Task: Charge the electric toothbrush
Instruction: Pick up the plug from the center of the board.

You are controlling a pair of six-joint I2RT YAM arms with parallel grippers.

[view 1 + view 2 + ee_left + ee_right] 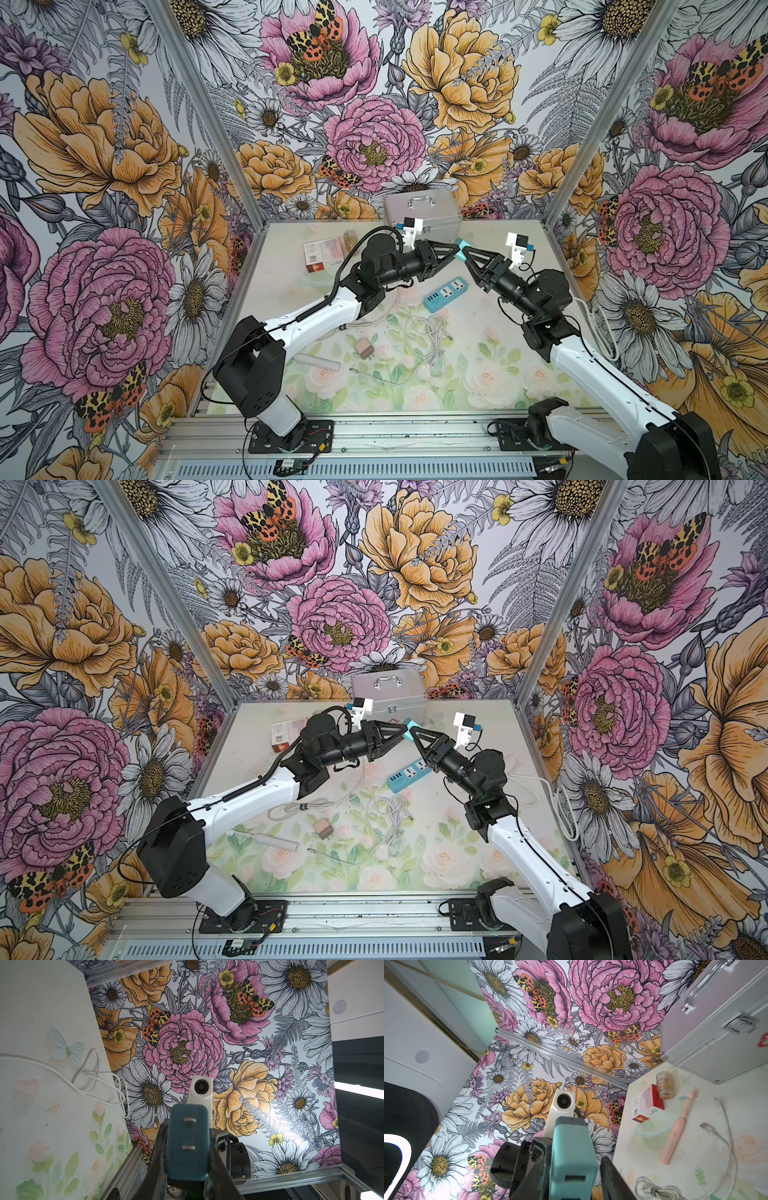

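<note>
teal plug adapter (188, 1147) fills both wrist cams, held in mid-air above table (498, 374). left gripper (188, 1127): clamped on adapter, prong face toward its own cam. right gripper (572, 1150): jaws bracket the usb-port end; firm grip cannot be told. pink toothbrush (679, 1126): lies flat on table beside red box (646, 1105), no cable attached; hidden by left arm in both top views. power strip (445, 294): visible sockets empty. white cable (430, 332): loose coil, unplugged. status, est.: early stage. remaining: seat adapter in strip, fit cable to adapter, connect toothbrush.
</note>
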